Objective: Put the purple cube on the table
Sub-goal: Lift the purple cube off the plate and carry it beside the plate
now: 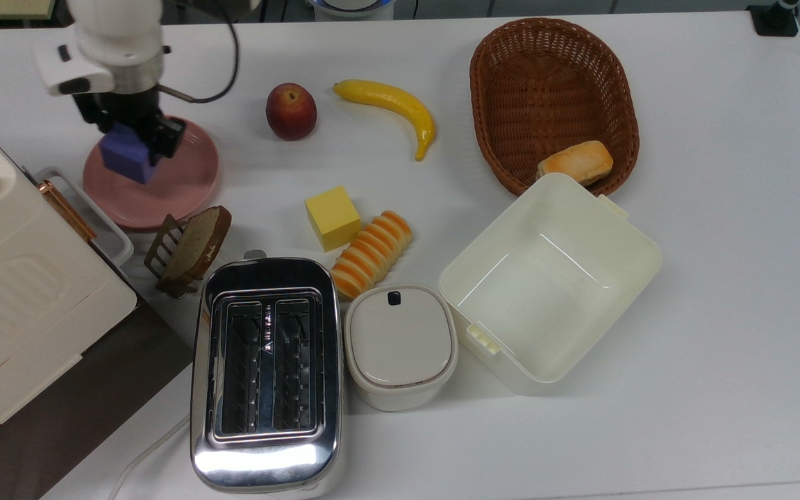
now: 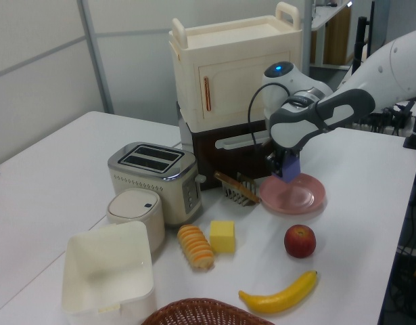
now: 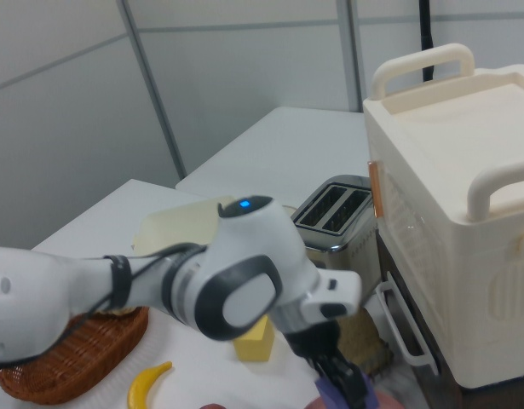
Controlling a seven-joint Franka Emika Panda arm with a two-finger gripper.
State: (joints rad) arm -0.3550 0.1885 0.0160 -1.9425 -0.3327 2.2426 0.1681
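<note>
One white counter (image 1: 719,208) fills most of what we see in the top view, with kitchen things spread across it. At the left edge of the top view we see a large cream cabinet (image 1: 4,292) with handles on its roof; the left view places it at upper centre. Below centre in the top view we find a chrome toaster (image 1: 266,375) with two slots. To its right sits an open cream box (image 1: 551,278), and a brown wicker basket (image 1: 553,97) lies at upper right with a bread roll (image 1: 575,162) inside. Between toaster and box we see a small lidded cream container (image 1: 400,345).

At the upper left of the top view we see the white robot arm (image 1: 115,42) reaching down. Its gripper (image 1: 137,136) is clamped on the purple cube (image 1: 125,157), one finger on either side. In the left view the purple cube hangs clear above a round pink plate (image 1: 178,187), lifted off it and not touching the counter.

Smaller things follow, all in the top view. We see a yellow banana (image 1: 389,107) at upper centre, a striped orange loaf (image 1: 371,253) near the middle, and a slice of brown bread (image 1: 195,243) in a small rack just below the plate. A yellow cube (image 1: 332,217) touches the loaf's left side, and a red peach (image 1: 291,111) sits left of the banana.
</note>
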